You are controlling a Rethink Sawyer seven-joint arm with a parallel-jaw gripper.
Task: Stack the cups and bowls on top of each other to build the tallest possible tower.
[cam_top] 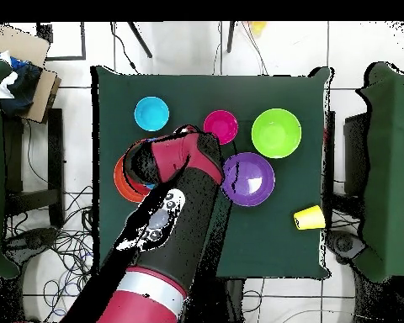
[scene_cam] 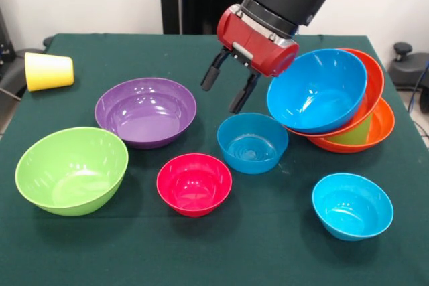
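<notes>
My gripper (scene_cam: 223,96) hangs open and empty above the table, just up-left of a blue bowl (scene_cam: 251,142) and right of the purple bowl (scene_cam: 145,110). To its right leans the tower: a large blue bowl (scene_cam: 316,88) tipped toward the camera inside an orange bowl (scene_cam: 373,82), with a light green cup (scene_cam: 355,132) beneath and another orange bowl (scene_cam: 379,128) at the bottom. A pink-red bowl (scene_cam: 194,183), a lime green bowl (scene_cam: 72,169) and a small cyan bowl (scene_cam: 352,205) stand upright nearer the front. The yellow cup (scene_cam: 48,70) lies on its side at far left.
A dark green cloth covers the table (scene_cam: 134,58). In the overhead view my arm (cam_top: 184,164) hides the gripper and most of the tower, leaving an orange rim (cam_top: 119,181). There the cyan bowl (cam_top: 151,113), pink-red bowl (cam_top: 220,126), lime bowl (cam_top: 277,133), purple bowl (cam_top: 249,178) and yellow cup (cam_top: 309,218) show.
</notes>
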